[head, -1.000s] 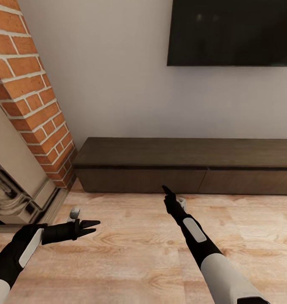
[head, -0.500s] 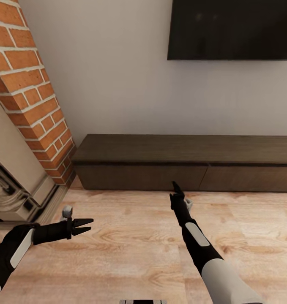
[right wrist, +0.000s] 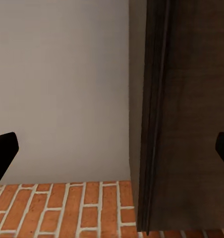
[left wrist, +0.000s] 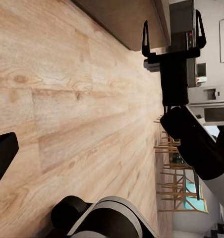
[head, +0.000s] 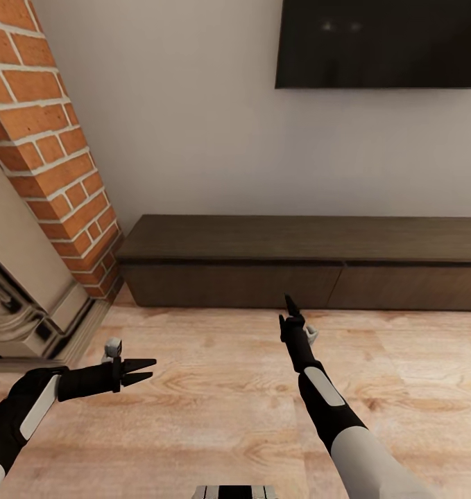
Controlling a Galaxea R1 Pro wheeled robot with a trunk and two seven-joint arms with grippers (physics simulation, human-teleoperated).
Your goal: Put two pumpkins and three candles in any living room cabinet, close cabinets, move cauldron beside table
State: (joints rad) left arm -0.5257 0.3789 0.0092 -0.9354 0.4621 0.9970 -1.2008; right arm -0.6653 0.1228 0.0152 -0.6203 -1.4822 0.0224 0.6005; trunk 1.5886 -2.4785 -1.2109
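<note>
Wood floor runs up to the cabinet, which sits closed against the wall below the TV. Since a second ago the right pincer has barely moved, still pointing toward its front. Both pincers are spread and empty; the left pincer hovers near the brick fireplace. Nothing blocks the way.

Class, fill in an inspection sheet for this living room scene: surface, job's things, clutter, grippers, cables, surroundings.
Surface: light wooden floor, bare in front of the robot.
Job's things: long dark cabinet against the wall, fronts shut; pumpkins, candles, cauldron nothing seen.
Clutter: nothing seen.
Grippers: left gripper open, holding nothing; right gripper open, holding nothing, pointing toward the cabinet.
Cables: nothing seen.
Surroundings: brick fireplace at left, wall-mounted TV above the cabinet.
</note>
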